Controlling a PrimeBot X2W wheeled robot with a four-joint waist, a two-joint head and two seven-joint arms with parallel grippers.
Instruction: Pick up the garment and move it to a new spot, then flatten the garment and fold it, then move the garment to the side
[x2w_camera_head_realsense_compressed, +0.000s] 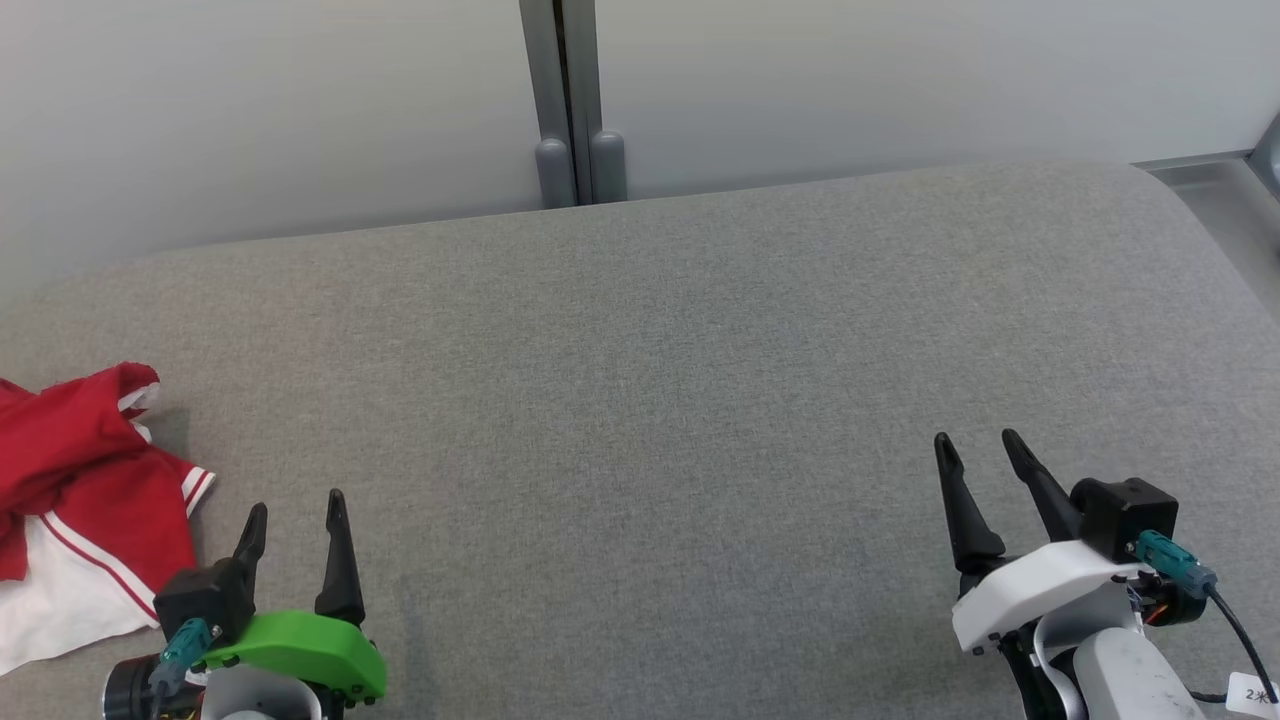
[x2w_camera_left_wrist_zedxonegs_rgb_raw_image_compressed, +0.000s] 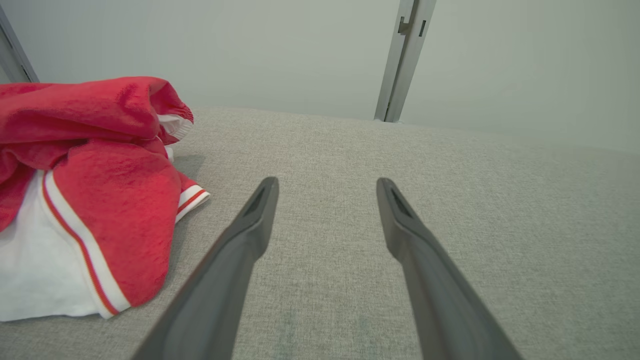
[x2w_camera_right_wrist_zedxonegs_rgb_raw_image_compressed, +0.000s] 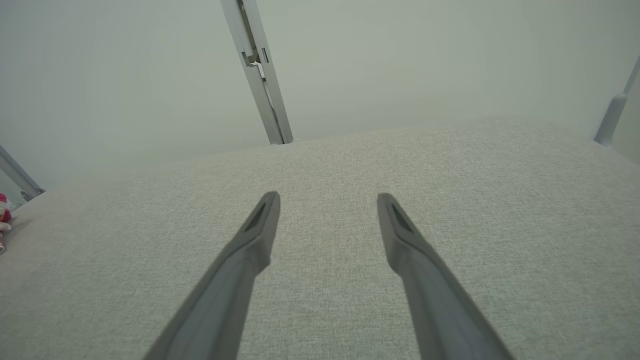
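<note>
Left fingers spread beside garment, apparently crumpled.

Red and white garment cut off by left edge in head view, crumpled folds hiding its shape, a tiny red speck in right wrist view, white label cut at the corner

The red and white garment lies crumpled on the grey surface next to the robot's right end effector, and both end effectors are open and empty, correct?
Not quite. The head view shows the garment crumpled on the grey surface next to the left end effector, far from the right end effector. Both are open and empty, as you said.
</note>
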